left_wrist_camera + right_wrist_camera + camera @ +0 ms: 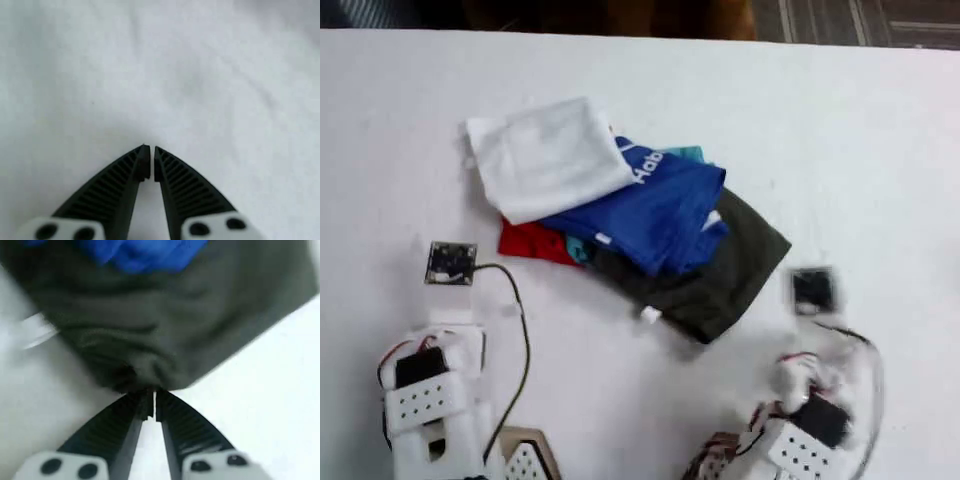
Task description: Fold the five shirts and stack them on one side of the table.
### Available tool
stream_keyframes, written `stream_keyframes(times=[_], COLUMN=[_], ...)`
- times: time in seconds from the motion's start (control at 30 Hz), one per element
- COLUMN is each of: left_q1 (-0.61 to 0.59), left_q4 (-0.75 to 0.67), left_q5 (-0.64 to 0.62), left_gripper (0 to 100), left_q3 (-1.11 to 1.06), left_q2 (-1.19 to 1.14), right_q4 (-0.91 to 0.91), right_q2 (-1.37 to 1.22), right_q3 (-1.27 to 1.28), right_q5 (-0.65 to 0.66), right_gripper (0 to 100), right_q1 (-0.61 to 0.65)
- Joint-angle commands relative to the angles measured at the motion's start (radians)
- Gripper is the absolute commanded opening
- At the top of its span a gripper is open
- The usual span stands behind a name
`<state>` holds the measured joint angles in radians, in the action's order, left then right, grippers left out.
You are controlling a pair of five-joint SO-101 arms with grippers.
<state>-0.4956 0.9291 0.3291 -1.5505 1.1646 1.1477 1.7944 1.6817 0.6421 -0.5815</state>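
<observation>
Several shirts lie in a loose pile mid-table: a white shirt (548,155) on top at the far left, a blue shirt (655,205), a teal edge (685,153), a red shirt (532,242) and a dark shirt (720,275) underneath at the right. My left gripper (150,162) is shut with nothing in it, over bare table; its arm (425,400) sits at the near left. My right gripper (150,402) is shut, its tips lined up with the near edge of the dark shirt (165,330), below the blue shirt (145,252). Its arm (805,420) stands at the near right.
The white table (880,140) has free room on every side of the pile. A black cable (520,320) loops from the left arm's camera module (450,262). A white tag (650,315) sticks out at the dark shirt's near edge.
</observation>
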Motion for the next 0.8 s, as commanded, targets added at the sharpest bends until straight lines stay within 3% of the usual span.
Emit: stream_keyframes(times=[0.0,0.6,0.77], left_q1=[-0.011,-0.011,-0.017], left_q4=[-0.015,-0.015,-0.018], left_q5=[0.006,0.009,0.15], left_gripper=[5,6,6], left_q3=[0.039,0.051,0.209], left_q2=[-0.008,-0.008,-0.008], right_q4=[-0.019,-0.021,-0.019], right_q2=[0.001,0.002,0.002], right_q3=[0.009,0.009,0.009], right_q5=[0.051,0.051,0.051], right_gripper=[2.1,2.2,2.3], right_q1=[-0.216,-0.216,-0.222])
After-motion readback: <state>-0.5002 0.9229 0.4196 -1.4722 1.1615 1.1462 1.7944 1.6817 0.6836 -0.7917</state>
